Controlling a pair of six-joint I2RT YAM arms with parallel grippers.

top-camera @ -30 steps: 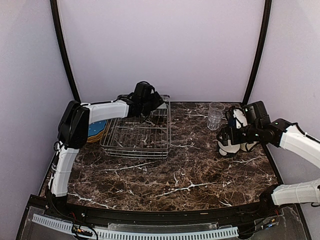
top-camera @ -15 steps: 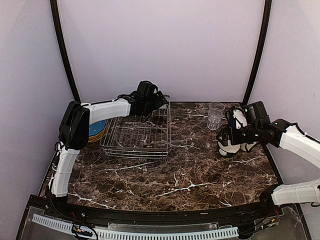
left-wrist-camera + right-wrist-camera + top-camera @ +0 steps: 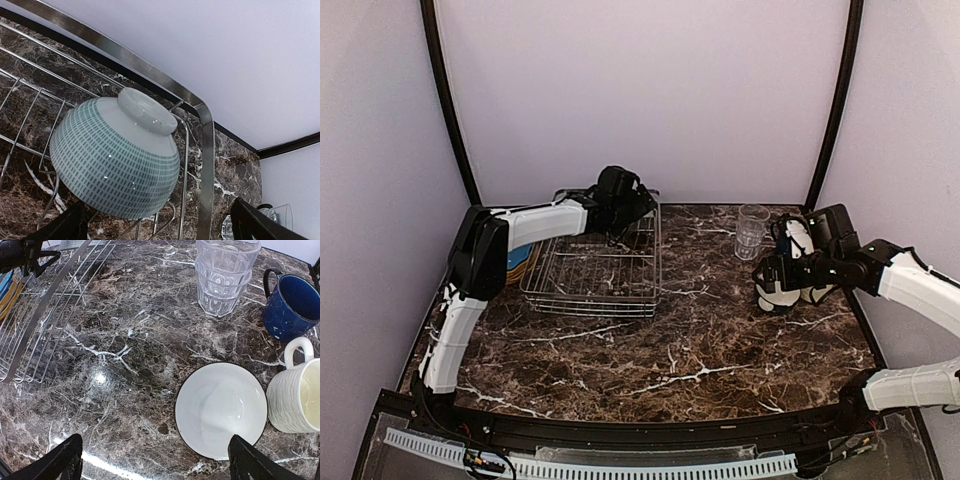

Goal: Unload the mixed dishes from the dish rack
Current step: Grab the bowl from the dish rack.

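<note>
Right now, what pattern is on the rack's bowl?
The bowl has teal dashes; left wrist view.

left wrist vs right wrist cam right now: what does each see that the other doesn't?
Left wrist only: a patterned bowl, upside down in a corner of the rack. Right wrist only: a white bowl and a cream mug, both on the table. Both: the rack, the marble table, a blue mug and the glasses. The glasses show as a full stack in the right wrist view, and only as a rim at the lower right edge in the left wrist view.
</note>
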